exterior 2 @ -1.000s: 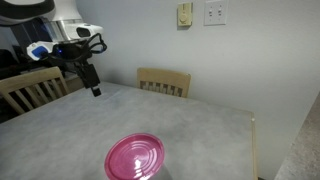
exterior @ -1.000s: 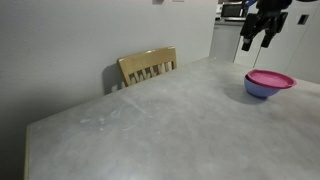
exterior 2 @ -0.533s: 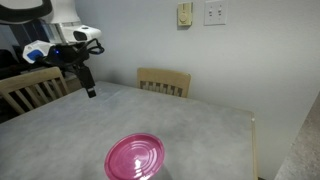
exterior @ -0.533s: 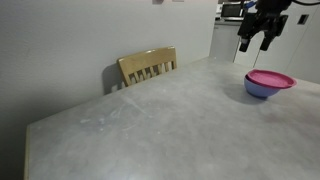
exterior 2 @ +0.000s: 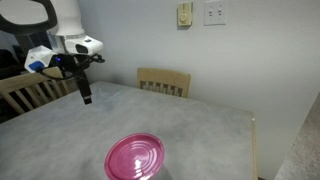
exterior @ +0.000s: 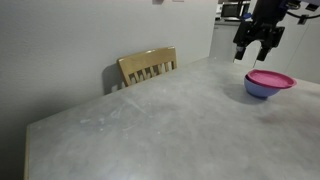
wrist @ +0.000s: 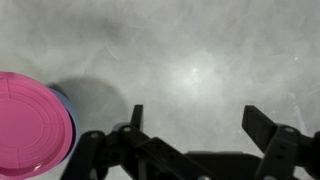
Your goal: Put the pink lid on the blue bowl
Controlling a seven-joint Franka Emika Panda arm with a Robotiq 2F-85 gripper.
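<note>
The pink lid (exterior: pixel 270 78) is sitting on top of the blue bowl (exterior: pixel 260 91) on the grey table (exterior: pixel 150 125). The gripper (wrist: pixel 193 118) is hovering over bare tabletop beside them, its jaws standing wide apart, gripping nothing.

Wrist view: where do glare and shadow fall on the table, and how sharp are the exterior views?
Wrist view: a pale glare patch on the table, a dark shadow beside the pink lid, the open gripper in dark silhouette. Both exterior views: soft, even light, slightly blurred; the blue bowl throws only a faint shadow in an exterior view.
</note>
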